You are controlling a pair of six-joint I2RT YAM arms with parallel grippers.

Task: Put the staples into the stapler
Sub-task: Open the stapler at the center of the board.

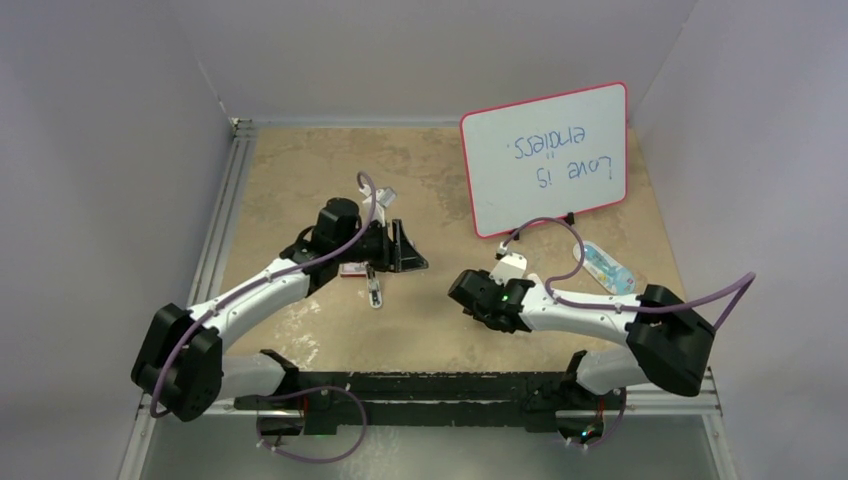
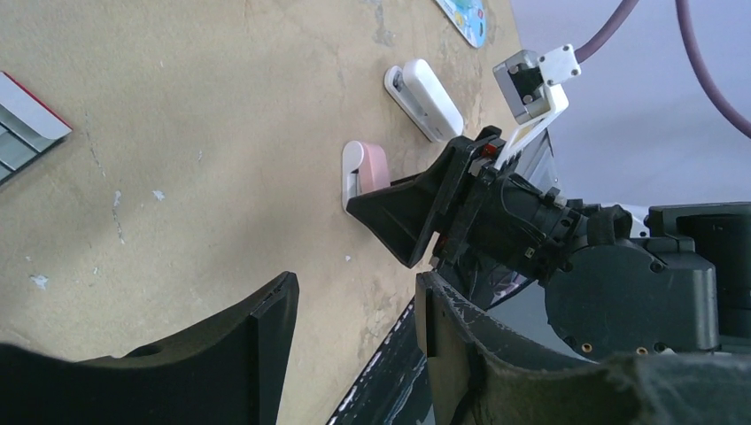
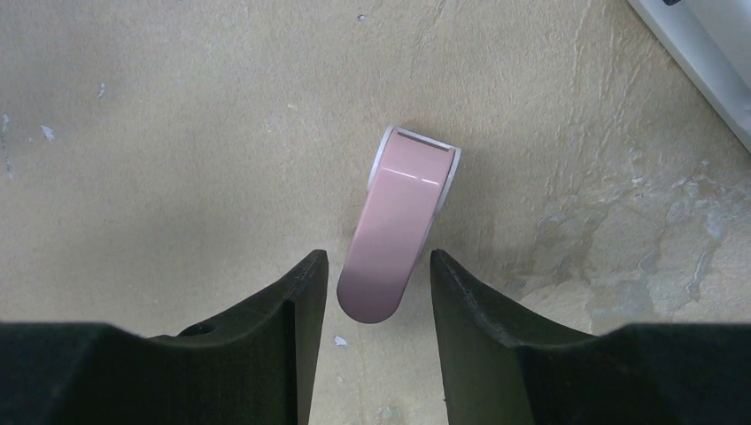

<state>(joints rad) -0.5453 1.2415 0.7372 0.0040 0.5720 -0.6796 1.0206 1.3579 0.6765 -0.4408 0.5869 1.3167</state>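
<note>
Straddles pink stapler (image 3: 394,235) with right gripper (image 3: 376,266) jaws apart, not pinching, left gripper (image 2: 354,288) also apart and empty, staples (image 2: 11,150) in grey tray well away on stapler's left-arm side; risks off-centre pinch squirting tilted rounded stapler sideways.

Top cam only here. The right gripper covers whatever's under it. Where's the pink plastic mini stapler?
Observer: Right wrist view: the pink plastic mini stapler lies flat on the tan table. Its rounded end sits inside the open right gripper, with a sliver of gap on each side.
Operator: Left gripper carrying anything?
Observer: No. Left wrist view shows the left gripper open, nothing between its fingers.
</note>
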